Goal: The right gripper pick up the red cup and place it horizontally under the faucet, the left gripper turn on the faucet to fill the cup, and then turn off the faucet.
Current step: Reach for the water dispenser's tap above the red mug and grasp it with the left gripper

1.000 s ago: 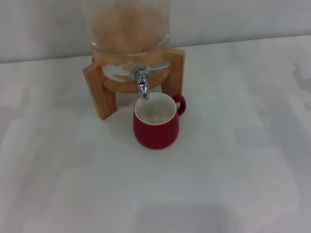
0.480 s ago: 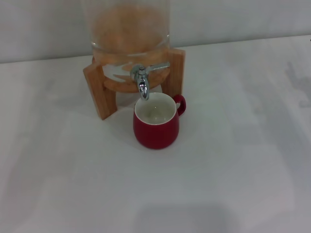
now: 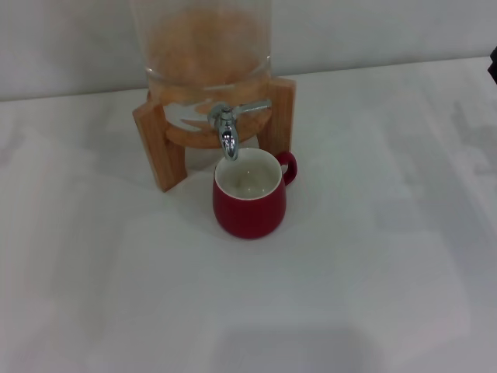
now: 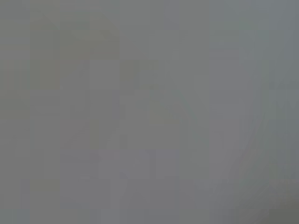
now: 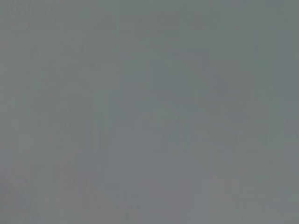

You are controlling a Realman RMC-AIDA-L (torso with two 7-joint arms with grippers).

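- We look down on a plain white table (image 3: 373, 280) that runs back to a pale wall at 12 o'clock
- A glass dispenser (image 3: 203, 47) stands on a wooden stand (image 3: 159, 148) at about 11 o'clock from the middle of the head view; the liquid inside looks orange
- The faucet (image 3: 227, 123) juts from the front of the dispenser, its flat lever pointing toward 2 o'clock and its spout pointing down
- The cup (image 3: 249, 194) stands upright on the table at 6 o'clock from the faucet, its rim just below the spout; we cannot tell if they touch
- The cup's handle points to 2 o'clock, close to the stand's right leg
- We see the white inside of the cup, with a pale, shallow pool at its bottom
- A small dark shape (image 3: 494, 64) cuts into the head view's edge at 2 o'clock; we cannot tell what it is
- Both wrist views show only flat grey, so we cannot see either claw, nor how far either is open, nor whether it holds anything
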